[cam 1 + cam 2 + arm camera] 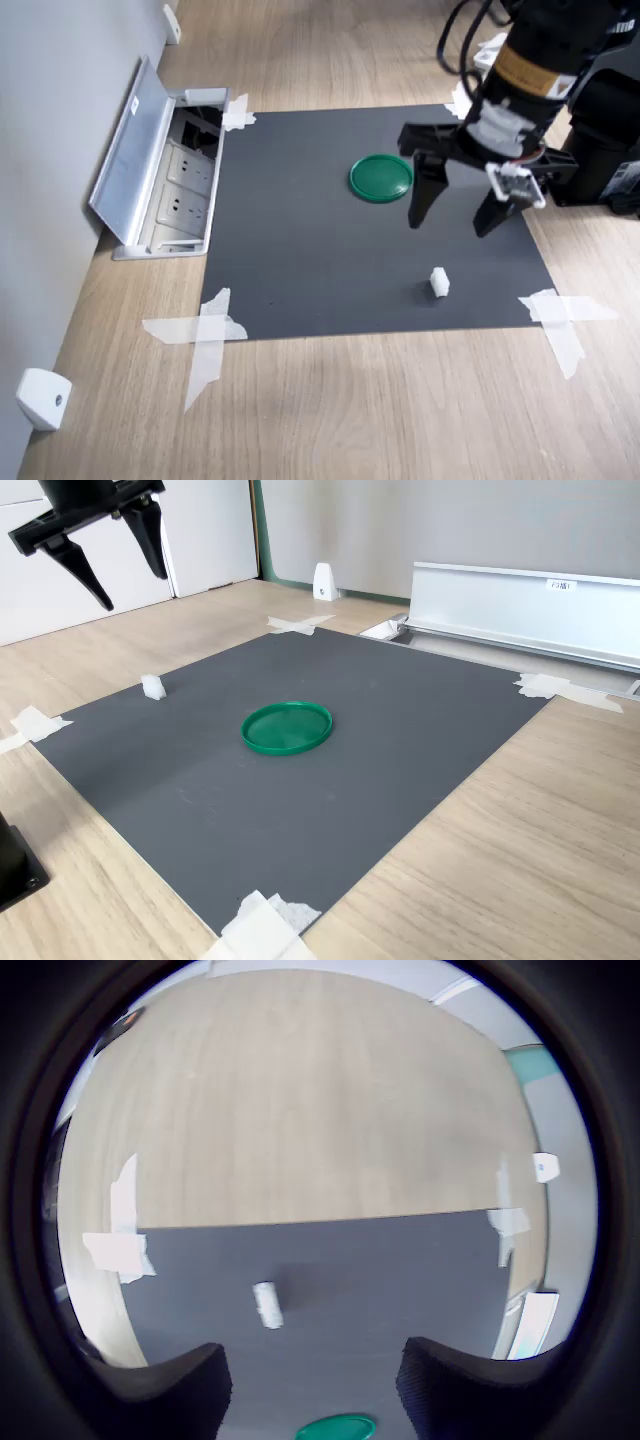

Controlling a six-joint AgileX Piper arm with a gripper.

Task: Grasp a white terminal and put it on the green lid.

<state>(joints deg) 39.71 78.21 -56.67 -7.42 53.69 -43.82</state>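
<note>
Fingers (421, 196) of my gripper (456, 218) hang spread wide above the dark mat (300, 240), with nothing between them. The white terminal (438, 282) stands on the mat near the edge at the bottom of the first exterior view, below my gripper and apart from it. The green lid (381, 177) lies flat on the mat, well apart from the terminal, toward the first exterior view's left of my fingers. In the wrist view the lid (336, 1427) is cut off by the frame, only a sliver showing between my two blurred fingertips (175, 1385), and the terminal (267, 1304) is a small pale smear. In the second exterior view my arm is cropped at the top, but the dark fingers (85, 568) and the gripper's body show. White tape (205, 335) holds the mat's corners to the wooden table top.
</note>
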